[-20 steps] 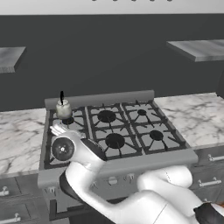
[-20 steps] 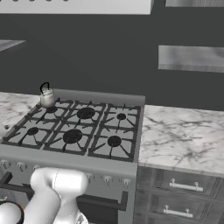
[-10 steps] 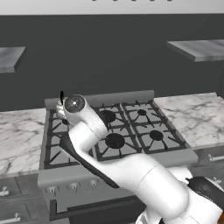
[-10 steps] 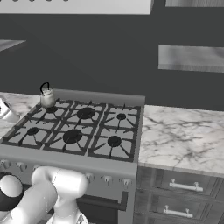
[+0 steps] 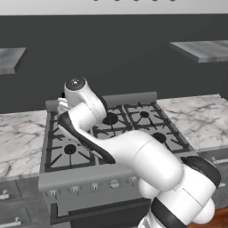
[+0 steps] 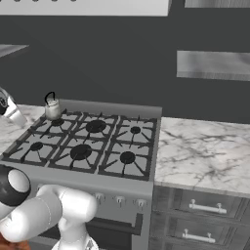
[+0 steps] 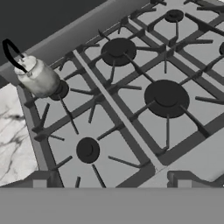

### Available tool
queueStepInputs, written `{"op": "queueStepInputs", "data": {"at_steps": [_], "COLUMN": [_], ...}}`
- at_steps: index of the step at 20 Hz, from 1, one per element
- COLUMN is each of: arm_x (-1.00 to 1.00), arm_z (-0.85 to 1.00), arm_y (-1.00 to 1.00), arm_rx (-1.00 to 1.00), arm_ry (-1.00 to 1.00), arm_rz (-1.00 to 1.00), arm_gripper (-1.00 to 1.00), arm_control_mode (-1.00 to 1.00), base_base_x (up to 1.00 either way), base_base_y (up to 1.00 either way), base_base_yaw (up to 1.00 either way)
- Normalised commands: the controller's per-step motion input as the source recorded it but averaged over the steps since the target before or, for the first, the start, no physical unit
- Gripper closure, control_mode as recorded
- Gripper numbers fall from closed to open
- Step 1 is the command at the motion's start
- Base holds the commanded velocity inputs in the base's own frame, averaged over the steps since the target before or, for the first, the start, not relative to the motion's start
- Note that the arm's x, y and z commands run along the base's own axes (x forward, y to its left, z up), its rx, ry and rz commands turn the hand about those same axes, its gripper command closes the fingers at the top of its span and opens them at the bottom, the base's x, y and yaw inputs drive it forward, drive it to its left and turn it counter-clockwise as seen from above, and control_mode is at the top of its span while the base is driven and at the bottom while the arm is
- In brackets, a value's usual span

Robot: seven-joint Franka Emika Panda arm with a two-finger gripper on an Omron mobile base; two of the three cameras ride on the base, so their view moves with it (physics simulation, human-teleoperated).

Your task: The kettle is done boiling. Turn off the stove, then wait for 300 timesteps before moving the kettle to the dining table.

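Since prev. frames the arm (image 5: 133,151) has swung up and over the range: it was folded low at the front edge, and its white upper link now stands over the rear-left burners in the left base view, covering that corner. Stove, kettle and surfaces unchanged in position; cameras steady.

Stove (image 6: 93,146): grey steel gas range, six black burners under black grates, knob row (image 6: 119,200) along the front panel. No flame discernible on any burner.

Kettle (image 6: 52,108): small, silver-grey, thin black loop handle, upright on the rear-left burner, close to the backguard. Hand view confirms the same spot (image 7: 38,76), next to the marble surface (image 7: 13,140) at the stove's left side.

Gripper: its fingers can't be made out clearly in either base view; hand view looks down over the left half of the grates from above, w/ the kettle well apart toward the far corner. Jaws released, spread fully, nothing between them.

Marble surface right of the stove (image 6: 205,151) white w/ grey veining; grey drawers w/ bar handles (image 6: 207,207) below it. Dark wall behind; grey shelf (image 6: 215,63) mounted upper right.
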Motion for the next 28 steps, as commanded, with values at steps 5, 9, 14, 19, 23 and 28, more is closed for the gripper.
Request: {"op": "queueStepInputs", "data": {"at_steps": [5, 9, 14, 19, 23, 28], "arm_x": [0.04, 0.1, 0.2, 0.14, 0.2, 0.24], "arm_z": [0.0, 0.0, 0.0, -0.02, -0.02, 0.0], "arm_y": [-0.01, -0.1, -0.22, -0.05, 0.0, 0.0], "arm_rx": [-0.08, -0.05, -0.01, -0.09, -0.03, 0.0], "arm_ry": [-0.04, -0.01, 0.0, -0.01, -0.04, -0.05], "arm_rz": [0.11, 0.16, 0.18, 0.16, 0.12, 0.1], "arm_gripper": [-1.0, -1.0, -1.0, -1.0, -1.0, -1.0], "arm_control_mode": [-1.0, -1.0, -1.0, -1.0, -1.0, -1.0], "base_base_x": [0.0, 0.0, 0.0, 0.0, 0.0, 0.0], "base_base_y": [0.0, 0.0, 0.0, 0.0, 0.0, 0.0], "base_base_yaw": [0.0, 0.0, 0.0, 0.0, 0.0, 0.0]}}
